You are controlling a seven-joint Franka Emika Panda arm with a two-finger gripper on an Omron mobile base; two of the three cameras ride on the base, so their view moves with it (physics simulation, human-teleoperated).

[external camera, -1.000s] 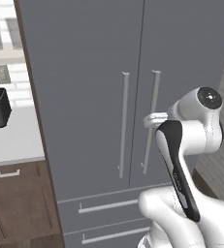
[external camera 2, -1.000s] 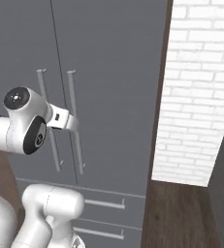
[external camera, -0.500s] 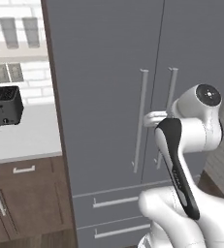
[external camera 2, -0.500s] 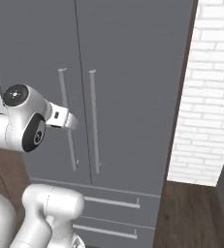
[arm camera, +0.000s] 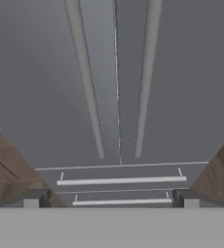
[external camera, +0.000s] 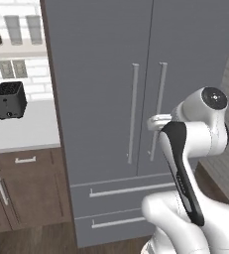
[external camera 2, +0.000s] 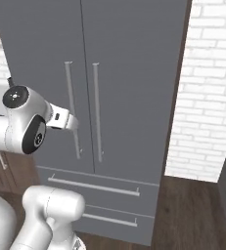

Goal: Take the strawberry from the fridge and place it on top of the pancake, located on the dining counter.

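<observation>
The tall matte grey two-door fridge [external camera: 136, 99] stands shut, smooth-faced, with slim silver vertical handles [arm camera: 87, 82] and two flat drawers below. The two-finger gripper [arm camera: 111, 198] faces it, spread wide, holding nothing. Brown wooden cabinets [external camera: 22, 188] sit beside it.

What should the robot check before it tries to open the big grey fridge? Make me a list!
1. Fridge doors closed, need opening: ok, both shut.
2. Door handles in front of the hand: ok, both visible in the hand view.
3. Jaws open and empty: ok.
4. Gripper touching a handle: not ok, it is apart from them.
5. Strawberry inside: cannot tell, doors hide it.
6. Lower drawers shut: ok.
</observation>
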